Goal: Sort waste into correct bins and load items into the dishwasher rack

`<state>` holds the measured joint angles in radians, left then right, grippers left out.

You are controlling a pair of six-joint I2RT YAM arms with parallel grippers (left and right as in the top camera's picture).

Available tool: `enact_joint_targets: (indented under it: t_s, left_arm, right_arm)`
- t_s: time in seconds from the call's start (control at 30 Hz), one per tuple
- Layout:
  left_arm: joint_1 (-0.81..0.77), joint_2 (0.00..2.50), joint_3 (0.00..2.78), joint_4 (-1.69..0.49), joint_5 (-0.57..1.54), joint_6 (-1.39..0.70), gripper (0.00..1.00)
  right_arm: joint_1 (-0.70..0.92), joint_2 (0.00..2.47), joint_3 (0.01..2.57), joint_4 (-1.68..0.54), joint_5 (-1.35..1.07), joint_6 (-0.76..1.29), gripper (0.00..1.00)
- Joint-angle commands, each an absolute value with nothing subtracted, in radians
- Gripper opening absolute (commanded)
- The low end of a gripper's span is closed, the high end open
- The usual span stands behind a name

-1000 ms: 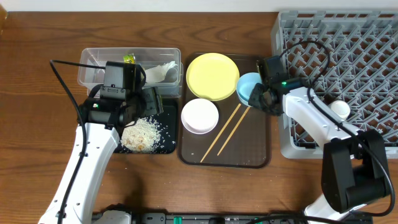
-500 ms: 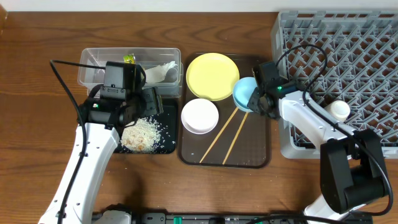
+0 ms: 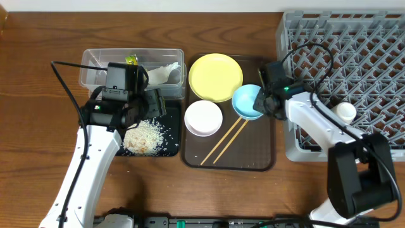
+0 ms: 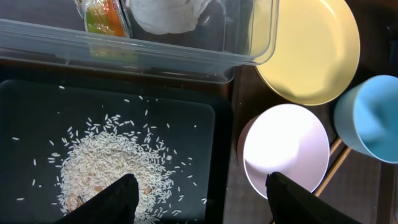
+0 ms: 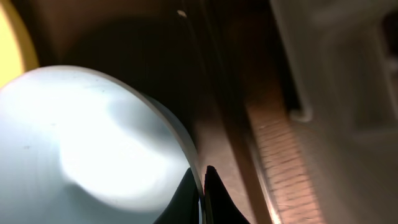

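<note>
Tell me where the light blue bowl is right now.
In the overhead view, the light blue bowl is at the right side of the brown tray, beside the yellow plate and the chopsticks, its rim pinched in the right pincer.

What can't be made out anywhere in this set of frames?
Left wrist view: snack wrapper cut off by top edge.
Overhead: chopsticks, upper ends hidden under light blue bowl.
Overhead: left gripper hidden beneath its own wrist.
Right wrist view: blurred beyond the bowl rim.
</note>
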<state>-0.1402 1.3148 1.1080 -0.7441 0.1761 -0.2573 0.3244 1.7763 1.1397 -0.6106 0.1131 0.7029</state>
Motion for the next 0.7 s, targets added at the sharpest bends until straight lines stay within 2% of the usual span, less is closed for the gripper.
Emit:
enact_joint_targets:
  t_s: [0.0, 0.23, 0.53, 0.67]
  left_arm:
    - [-0.138, 1.313, 1.117, -0.747, 0.163, -0.244, 0.69]
    - [-0.138, 1.313, 1.117, -0.747, 0.163, -0.244, 0.69]
    - [-0.138, 1.313, 1.117, -0.747, 0.163, -0.244, 0.69]
    - [-0.138, 1.313, 1.117, -0.747, 0.163, -0.244, 0.69]
  right_arm:
    - [0.295, 1.671, 1.225, -0.625, 0.132, 0.513, 0.01]
    - [0.212, 1.538, 1.330, -0.592, 0.227, 0.221, 0.01]
    - [0.141, 1.541, 1.333, -0.223, 0.388, -0.270, 0.01]
    - [0.137, 1.589, 1.333, -0.039, 0.599, -0.335, 0.01]
